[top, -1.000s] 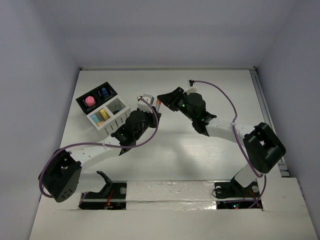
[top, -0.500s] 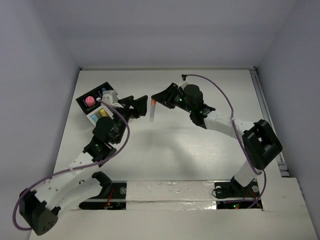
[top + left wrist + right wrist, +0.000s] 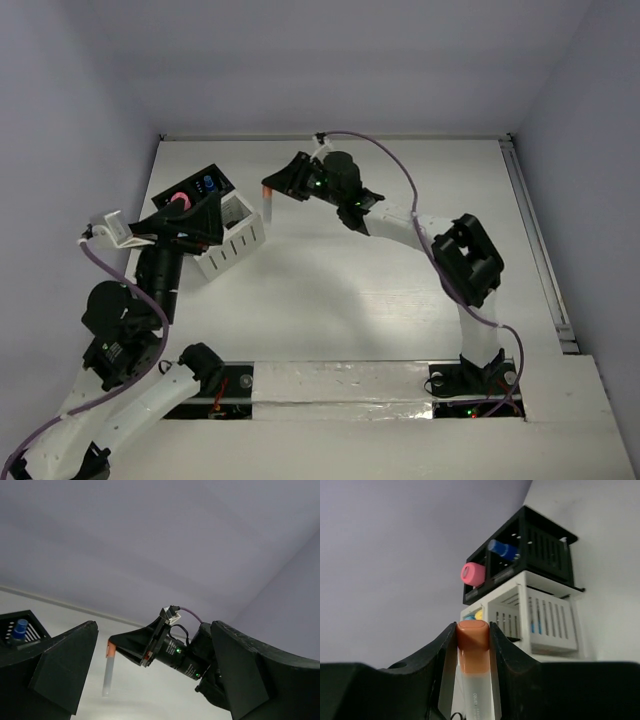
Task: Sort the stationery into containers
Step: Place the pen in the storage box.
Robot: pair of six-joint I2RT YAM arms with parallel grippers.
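In right hand (image 3: 274, 188), translucent orange-capped stick (image 3: 473, 652).

Right hand (image 3: 272, 186) pinches orange-capped stick (image 3: 267, 207), just beside organizer (image 3: 238, 243), right side. Left hand (image 3: 205, 220) overlaps organizer's left compartments. Worktop (image 3: 330, 300) white.

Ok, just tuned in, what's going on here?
The right gripper is shut on an orange-capped marker, holding it cap up just to the right of the organizer. The left gripper hangs open and empty by the organizer's other side. A pink-topped piece and a blue-capped bottle already sit in the black compartments, and yellow and blue pieces in a white one.
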